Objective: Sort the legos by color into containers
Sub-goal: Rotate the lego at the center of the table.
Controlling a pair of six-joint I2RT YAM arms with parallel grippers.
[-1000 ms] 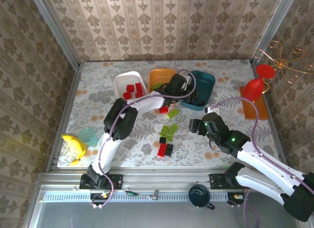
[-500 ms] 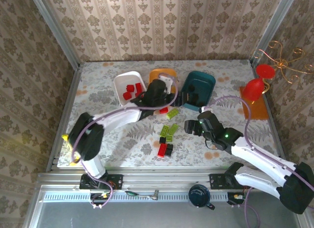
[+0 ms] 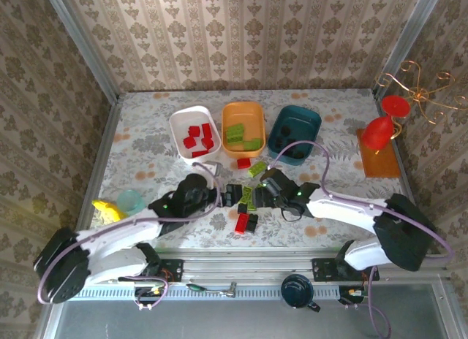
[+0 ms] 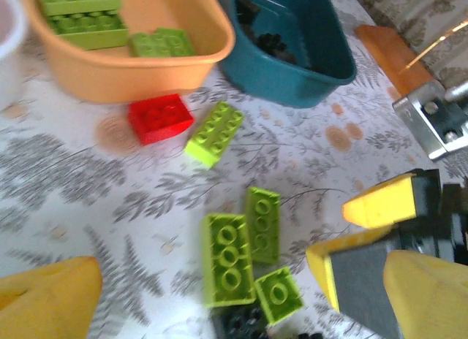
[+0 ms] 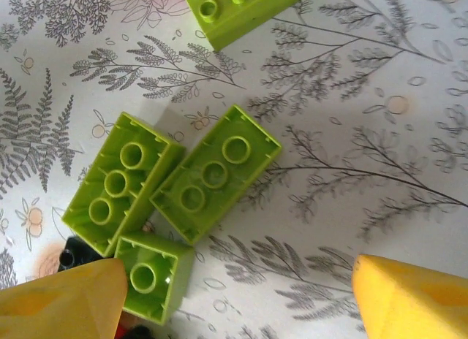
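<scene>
Lime-green legos [image 5: 212, 171] lie clustered on the table [image 5: 351, 120], on my side of the orange tub [image 4: 131, 69]. My right gripper [image 5: 234, 280] hangs over them, spread wide and empty. Centre one oblong brick, straddle its short width, then descend without nudging its touching neighbours.

The table [image 3: 146, 138] wears a white cloth printed with grey ferns and orange blossoms. The white tub [image 3: 178, 124] holds red bricks [image 3: 197, 136], the orange tub [image 3: 243, 107] holds lime-green bricks [image 3: 235, 132], and the dark teal tub [image 4: 292, 83] holds black bricks [image 4: 270, 41]. On the cloth lie a loose red brick [image 4: 160, 118], loose lime-green bricks [image 5: 216, 174] and loose black bricks [image 3: 251, 222]. The left claw [image 4: 234, 302] and right claw [image 5: 238, 295] have yellow fingertips. The wallpaper [image 3: 219, 39] is beige damask.
</scene>
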